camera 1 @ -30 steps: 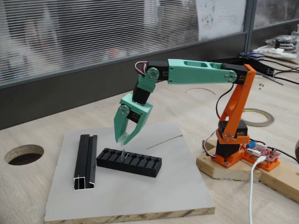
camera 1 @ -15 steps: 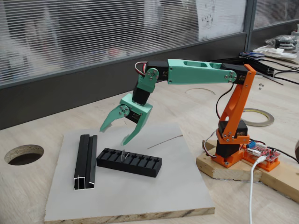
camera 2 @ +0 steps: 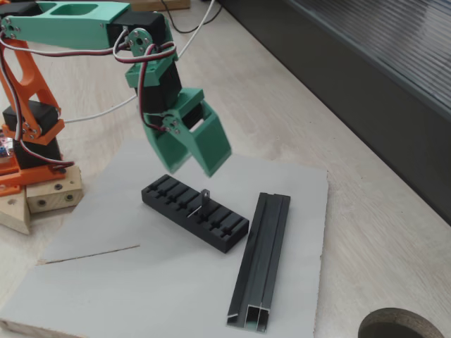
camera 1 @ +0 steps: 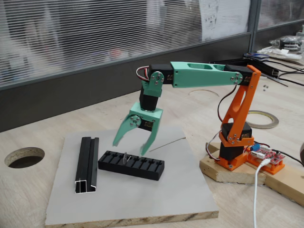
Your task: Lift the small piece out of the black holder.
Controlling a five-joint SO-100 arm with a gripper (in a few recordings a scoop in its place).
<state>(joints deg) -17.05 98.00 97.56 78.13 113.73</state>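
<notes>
Blinds run the length of the back wall above a dark sill, and below them a pale wooden bench fills the room's foreground, with a round hole cut through it at the left of a fixed view. Flat on the bench lies a grey board with a raw wood edge, and everything of interest sits on it. The arm stands off the board on a wooden block, its base orange and its reach green, bent down over the board's middle. A black grooved rail lies toward one side of the board, close to the holder. Beside it the black holder rests slantwise, slots upward. The gripper hangs just above the holder with its green fingers spread wide apart and clamped on nothing. A long thin crack runs into the board behind the gripper. The small piece stands tilted in one of the holder's middle slots, below the open fingers and untouched.
</notes>
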